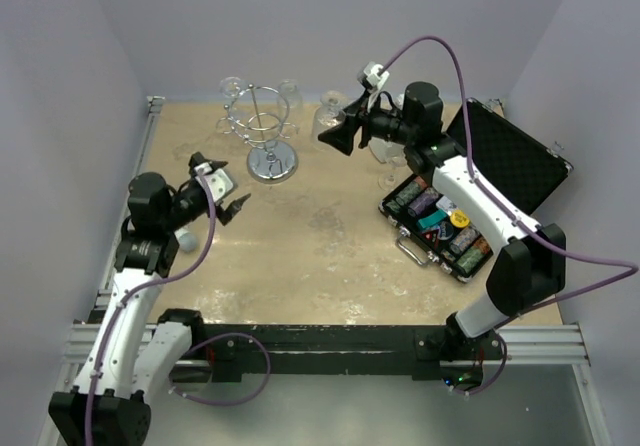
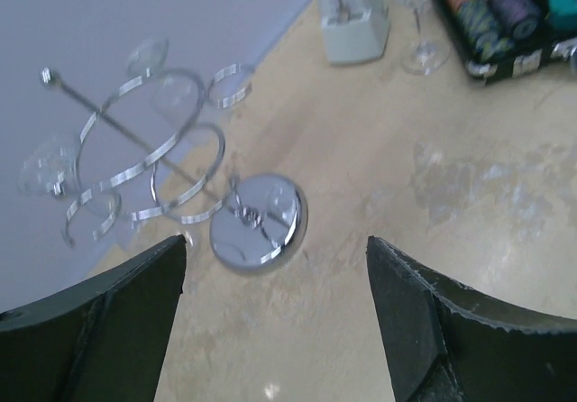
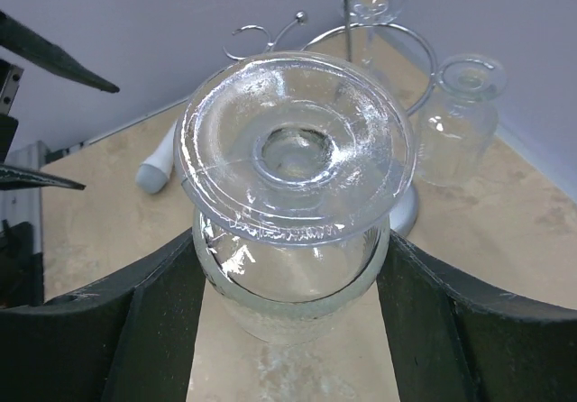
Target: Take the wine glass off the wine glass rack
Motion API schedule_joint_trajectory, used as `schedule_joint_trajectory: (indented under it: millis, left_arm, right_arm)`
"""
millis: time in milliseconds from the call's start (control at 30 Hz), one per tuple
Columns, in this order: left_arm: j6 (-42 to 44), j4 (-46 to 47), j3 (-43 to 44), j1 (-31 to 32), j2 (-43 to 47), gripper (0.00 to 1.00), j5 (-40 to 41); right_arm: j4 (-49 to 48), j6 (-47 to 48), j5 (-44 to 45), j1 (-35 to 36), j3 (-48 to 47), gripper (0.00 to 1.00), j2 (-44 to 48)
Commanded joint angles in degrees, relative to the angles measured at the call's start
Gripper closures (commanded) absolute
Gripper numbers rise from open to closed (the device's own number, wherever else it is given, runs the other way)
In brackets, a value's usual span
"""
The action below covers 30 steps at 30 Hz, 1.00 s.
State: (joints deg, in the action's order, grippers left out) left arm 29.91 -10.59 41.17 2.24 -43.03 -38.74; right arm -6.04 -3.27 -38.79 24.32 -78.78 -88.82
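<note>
The wine glass (image 3: 293, 150) hangs upside down in the right pincer (image 3: 288, 271), foot toward the wrist camera. The two dark fingers (image 3: 162, 321) are clamped on either side of the bowl. From above, the glass sits off the desk (image 1: 320, 246), just beside the right side of the wine glass rack (image 1: 262, 126). Whether its foot is wholly free of the nearest curled arm cannot be told. As a judgement, the glass is light, rigid and brittle, with a thin textured wall that is smooth and slippery against the pads. A hard squeeze could crack it, and a knock against the chrome wire could chip the rim or foot. The bowl, where the grip is now, looks like the sounder hold, being the widest and steadiest part. The stem is hidden under the foot and would likely be a weaker, twist-prone place to grip. Two more glasses hang on the rack behind it, so any swing should stay clear of them. The left pincer (image 2: 275, 249) stands wide apart with nothing between its fingers, high over the desk and facing the rack's round disc base. No brand, label or writing can be read anywhere. The poker chip case (image 1: 440, 221) shows coloured chips but no legible text.
</note>
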Motion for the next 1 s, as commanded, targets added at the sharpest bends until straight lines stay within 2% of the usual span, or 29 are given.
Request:
schedule_joint_trajectory:
  millis: [0, 100, 167, 267, 300, 433, 667, 967]
  left_arm:
    - [-5.05, 11.65, 13.91, 10.99, -7.14, 0.16, -0.74]
    - [5.29, 5.77, 19.38, 19.01, -12.33, 0.16, -0.36]
    - [12.59, 4.44, 19.30, 20.78, -13.75, 0.15, -1.77]
    - [19.73, 7.59, 16.76, 24.03, -13.66, 0.15, 1.02]
    - [20.88, 9.60, 15.80, 25.00, -13.58, 0.15, 2.86]
    - [24.66, 19.71, 11.22, 28.51, -14.19, 0.16, 8.50]
    - [29.32, 34.66, 7.09, 33.88, -17.00, 0.29, 14.13]
    - [35.39, 51.89, 1.64, 38.10, -21.48, 0.32, 22.83]
  right_arm:
    - [0.77, -5.69, -10.33, -0.32, -6.82, 0.61, -0.65]
    - [-1.15, -10.51, -13.76, -1.11, -7.79, 0.68, -0.92]
    - [-3.96, -15.95, -14.74, -1.72, -7.35, 0.85, -0.92]
    - [-6.79, -20.37, -15.97, -2.69, -6.30, 0.98, -0.31]
    - [-6.70, -20.29, -16.23, -3.04, -6.21, 1.00, 0.04]
    - [-7.22, -21.17, -20.01, -3.66, -5.68, 1.00, 0.13]
    - [-12.67, -25.56, -22.03, -4.28, -3.66, 1.00, -1.01]
    - [-15.31, -28.63, -22.65, -4.28, -2.08, 1.00, -1.62]
